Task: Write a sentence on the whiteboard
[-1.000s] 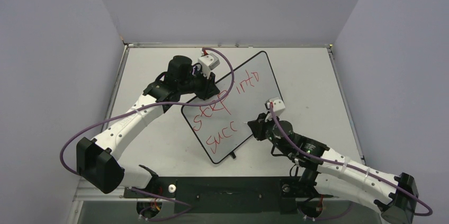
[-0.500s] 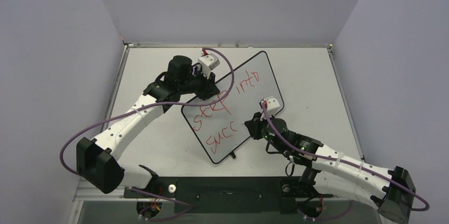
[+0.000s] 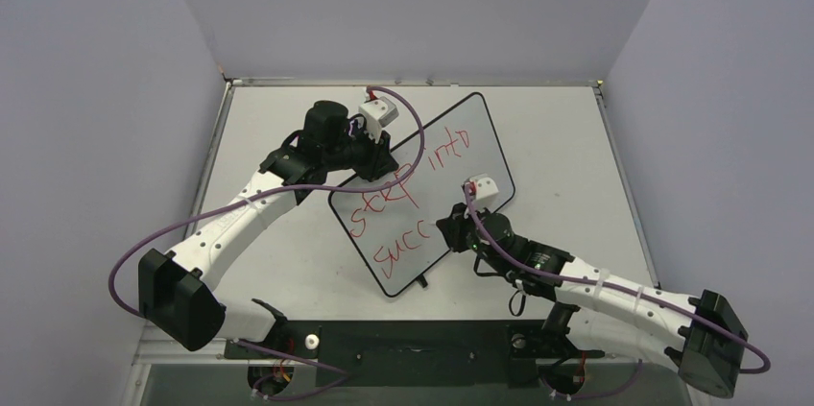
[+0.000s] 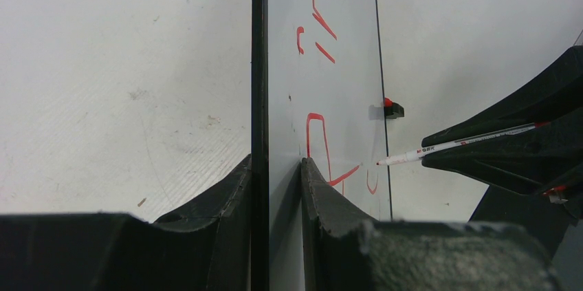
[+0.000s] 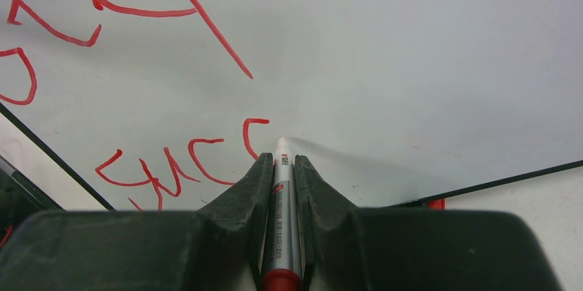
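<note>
Your right gripper (image 5: pixel 280 162) has shifted left over the sentence (image 3: pixel 403 243), fingers (image 5: pixel 251 188) clamped on the marker (image 5: pixel 280 215); your left gripper (image 4: pixel 275 164) pinches the whiteboard (image 3: pixel 470 171) edge.

Looked like a robotics lab, a boxed-in test cell. Was closed off by plain lilac wall panels (image 3: pixel 413 3) across the top and down both sides of the frame. Held a pale grey bench (image 3: pixel 566 137) with a metal strip (image 3: pixel 413 82) along its far edge. Had a left arm (image 3: pixel 240 219) and a right arm (image 3: pixel 614 300) bolted to a black base plate (image 3: pixel 413 339) at bottom centre. Trailed loose purple cables (image 3: pixel 113 272) off both.
</note>
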Motion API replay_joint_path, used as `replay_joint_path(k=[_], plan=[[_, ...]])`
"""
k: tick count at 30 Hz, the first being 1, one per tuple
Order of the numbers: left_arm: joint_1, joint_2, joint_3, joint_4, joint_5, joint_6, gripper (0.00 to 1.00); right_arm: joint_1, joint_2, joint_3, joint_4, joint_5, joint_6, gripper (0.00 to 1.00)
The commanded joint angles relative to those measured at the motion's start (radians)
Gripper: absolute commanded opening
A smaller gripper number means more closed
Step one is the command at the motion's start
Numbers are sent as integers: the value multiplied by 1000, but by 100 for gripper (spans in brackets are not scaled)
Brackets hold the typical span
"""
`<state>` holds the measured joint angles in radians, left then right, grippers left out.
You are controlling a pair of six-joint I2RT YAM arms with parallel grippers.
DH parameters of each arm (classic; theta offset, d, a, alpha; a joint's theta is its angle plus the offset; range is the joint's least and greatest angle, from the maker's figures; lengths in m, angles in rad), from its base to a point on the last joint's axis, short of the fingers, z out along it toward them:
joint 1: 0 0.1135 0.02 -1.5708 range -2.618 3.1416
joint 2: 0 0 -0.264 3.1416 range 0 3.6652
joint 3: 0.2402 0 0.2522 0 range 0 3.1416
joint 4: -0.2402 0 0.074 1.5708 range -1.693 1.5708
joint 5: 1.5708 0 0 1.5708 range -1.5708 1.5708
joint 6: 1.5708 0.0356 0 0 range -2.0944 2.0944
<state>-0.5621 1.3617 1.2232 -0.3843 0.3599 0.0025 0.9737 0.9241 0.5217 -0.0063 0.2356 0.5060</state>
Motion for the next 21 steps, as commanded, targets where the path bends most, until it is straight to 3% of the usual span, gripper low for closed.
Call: replay_joint_path(k=[1, 21], plan=[[-7, -20, 4, 85, -41, 73, 0, -6, 15, -13, 65, 6, 1, 0], [-7, -21, 4, 84, -42, 73, 0, -26, 21, -33, 50, 59, 4, 0]])
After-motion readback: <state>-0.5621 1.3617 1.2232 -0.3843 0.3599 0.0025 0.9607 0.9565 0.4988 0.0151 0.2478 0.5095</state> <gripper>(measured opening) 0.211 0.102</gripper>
